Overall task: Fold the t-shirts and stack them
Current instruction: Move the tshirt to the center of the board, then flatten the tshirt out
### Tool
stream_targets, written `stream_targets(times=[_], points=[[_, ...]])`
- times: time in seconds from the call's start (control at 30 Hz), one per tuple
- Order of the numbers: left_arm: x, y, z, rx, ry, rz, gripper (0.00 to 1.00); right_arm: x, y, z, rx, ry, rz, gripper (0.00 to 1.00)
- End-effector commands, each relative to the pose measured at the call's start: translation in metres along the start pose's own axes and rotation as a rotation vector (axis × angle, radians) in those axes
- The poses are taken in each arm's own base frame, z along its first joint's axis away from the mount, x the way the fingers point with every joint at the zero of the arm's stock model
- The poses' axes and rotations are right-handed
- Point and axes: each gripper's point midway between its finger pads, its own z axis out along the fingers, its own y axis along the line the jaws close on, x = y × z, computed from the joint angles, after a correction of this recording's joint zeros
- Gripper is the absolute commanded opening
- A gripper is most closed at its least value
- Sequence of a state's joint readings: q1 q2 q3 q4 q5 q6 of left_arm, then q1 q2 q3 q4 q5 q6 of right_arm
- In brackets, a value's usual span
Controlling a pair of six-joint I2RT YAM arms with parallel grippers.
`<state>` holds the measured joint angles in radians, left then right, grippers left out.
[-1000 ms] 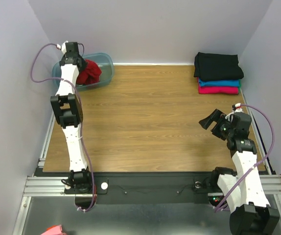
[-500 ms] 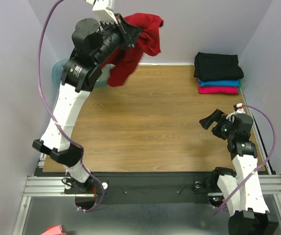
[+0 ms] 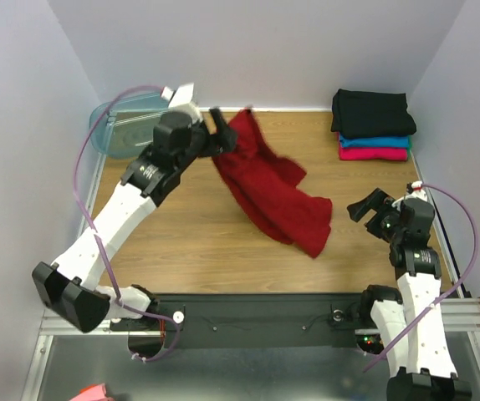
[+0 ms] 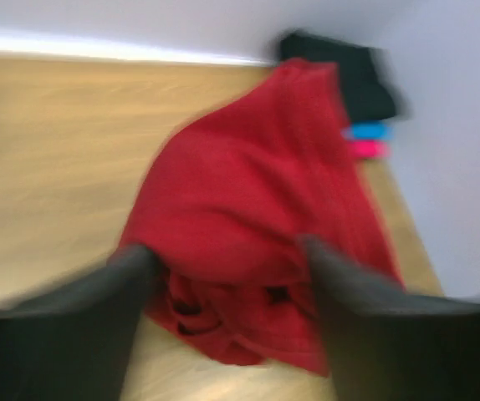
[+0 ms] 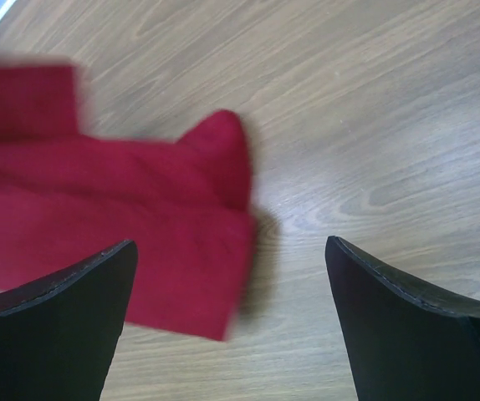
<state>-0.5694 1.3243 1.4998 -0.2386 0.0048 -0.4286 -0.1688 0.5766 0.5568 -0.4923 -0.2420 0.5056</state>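
A deep red t-shirt [image 3: 273, 188] stretches unfolded across the middle of the table, from the back centre toward the front right. My left gripper [image 3: 221, 134] is at its far end, jaws apart; in the blurred left wrist view the red t-shirt [image 4: 257, 192] spreads just beyond the left gripper [image 4: 226, 248], and nothing is pinched. My right gripper [image 3: 364, 205] stands open at the right, and in its wrist view a corner of the red t-shirt [image 5: 98, 209] lies below the right gripper [image 5: 232, 246]. Folded black [image 3: 372, 113], teal [image 3: 374, 142] and pink [image 3: 372, 154] t-shirts are stacked at the back right.
A translucent pale blue tub [image 3: 127, 125] sits at the back left corner with nothing visible in it. The wooden table [image 3: 181, 225] is walled on three sides. A metal rail [image 3: 257, 313] runs along the near edge.
My left arm lifted the red t-shirt out of the tub, swung it high, then came down over the table. Its jaws opened and the shirt spread out. The right arm barely moved.
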Motion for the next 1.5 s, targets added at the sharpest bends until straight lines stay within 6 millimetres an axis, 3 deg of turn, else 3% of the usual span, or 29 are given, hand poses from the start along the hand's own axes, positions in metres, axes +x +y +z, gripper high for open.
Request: stream_targets(times=[0.0, 0.07, 0.13, 0.17, 0.2, 0.37, 0.47, 0.5, 0.63, 0.8, 1.0, 1.1, 1.13, 1.2, 1.37, 1.47], points=[[0.024, 0.103, -0.02, -0.391, -0.124, -0.186, 0.98, -0.013, 0.004, -0.003, 0.007, -0.037, -0.01, 1.0], [0.069, 0.138, -0.028, -0.509, -0.032, -0.237, 0.98, -0.012, 0.007, -0.003, -0.012, -0.021, -0.033, 1.0], [0.133, 0.18, -0.042, -0.643, 0.08, -0.292, 0.98, -0.007, 0.018, -0.002, -0.067, 0.018, -0.062, 1.0], [0.143, 0.186, -0.045, -0.662, 0.097, -0.306, 0.98, -0.002, 0.023, 0.0, -0.094, 0.049, -0.068, 1.0], [0.147, 0.19, -0.048, -0.665, 0.102, -0.318, 0.98, 0.005, 0.03, 0.001, -0.129, 0.094, -0.085, 1.0], [0.159, 0.19, -0.045, -0.64, 0.141, -0.301, 0.98, 0.036, 0.024, 0.023, -0.071, 0.209, -0.103, 1.0], [0.162, 0.196, -0.04, -0.673, 0.164, -0.279, 0.98, 0.075, 0.052, 0.029, -0.084, 0.293, -0.172, 1.0], [0.162, 0.196, -0.04, -0.673, 0.164, -0.279, 0.98, 0.076, 0.053, 0.029, -0.082, 0.294, -0.157, 1.0], [0.172, 0.197, -0.03, -0.659, 0.198, -0.284, 0.98, 0.085, 0.048, 0.034, -0.027, 0.303, -0.151, 1.0], [0.218, 0.18, -0.011, -0.512, 0.327, -0.358, 0.97, 0.109, 0.024, 0.035, 0.049, 0.349, -0.106, 1.0], [0.253, 0.173, 0.011, -0.46, 0.404, -0.403, 0.88, 0.113, 0.004, 0.043, 0.154, 0.337, -0.092, 1.0], [0.262, 0.18, 0.02, -0.482, 0.42, -0.403, 0.74, 0.116, -0.001, 0.047, 0.182, 0.346, -0.087, 1.0], [0.266, 0.182, 0.023, -0.489, 0.432, -0.404, 0.63, 0.116, -0.003, 0.049, 0.192, 0.34, -0.093, 1.0], [0.269, 0.184, 0.026, -0.498, 0.44, -0.405, 0.51, 0.114, -0.006, 0.051, 0.21, 0.329, -0.097, 1.0], [0.277, 0.189, 0.029, -0.514, 0.466, -0.394, 0.0, 0.107, -0.003, 0.065, 0.202, 0.285, -0.11, 0.98], [0.275, 0.187, 0.031, -0.491, 0.464, -0.37, 0.0, 0.11, -0.002, 0.075, 0.206, 0.296, -0.112, 0.95]])
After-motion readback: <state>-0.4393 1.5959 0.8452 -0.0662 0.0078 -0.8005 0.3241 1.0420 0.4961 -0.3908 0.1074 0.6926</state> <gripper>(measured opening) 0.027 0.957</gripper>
